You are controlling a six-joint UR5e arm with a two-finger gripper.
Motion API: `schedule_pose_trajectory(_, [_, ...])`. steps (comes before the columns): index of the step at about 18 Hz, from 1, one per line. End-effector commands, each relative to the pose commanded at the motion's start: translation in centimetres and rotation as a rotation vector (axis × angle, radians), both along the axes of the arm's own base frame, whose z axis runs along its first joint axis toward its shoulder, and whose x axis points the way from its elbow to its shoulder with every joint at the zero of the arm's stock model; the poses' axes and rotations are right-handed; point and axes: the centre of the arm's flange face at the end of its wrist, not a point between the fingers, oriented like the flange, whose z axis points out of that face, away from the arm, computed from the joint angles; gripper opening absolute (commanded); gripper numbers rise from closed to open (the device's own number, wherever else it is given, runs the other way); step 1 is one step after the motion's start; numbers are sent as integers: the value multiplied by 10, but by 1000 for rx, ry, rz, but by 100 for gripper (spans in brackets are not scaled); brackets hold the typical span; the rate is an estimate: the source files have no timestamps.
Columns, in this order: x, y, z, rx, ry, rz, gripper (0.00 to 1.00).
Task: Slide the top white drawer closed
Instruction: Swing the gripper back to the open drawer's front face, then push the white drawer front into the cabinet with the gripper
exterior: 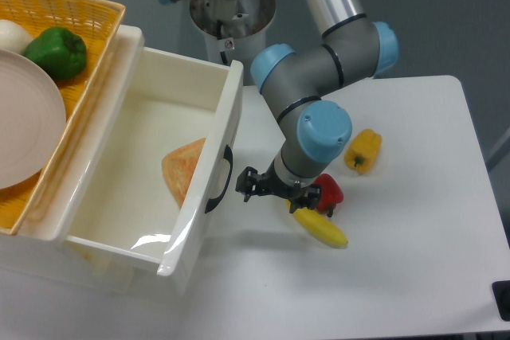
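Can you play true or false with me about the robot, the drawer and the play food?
1. The top white drawer is pulled open. True.
2. The drawer is empty. False: an orange wedge-shaped piece lies inside.
3. The gripper holds the banana. False: it hangs beside the drawer's black handle, and the banana lies on the table.
4. A green pepper sits in the yellow basket. True.
5. The yellow pepper is in the drawer. False: it is on the table.
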Motion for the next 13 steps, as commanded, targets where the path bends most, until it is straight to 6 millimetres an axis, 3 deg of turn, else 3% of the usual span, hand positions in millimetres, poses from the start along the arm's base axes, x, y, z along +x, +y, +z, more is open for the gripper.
schedule_pose_trajectory(13, [4,2,7,21,-7,0,100])
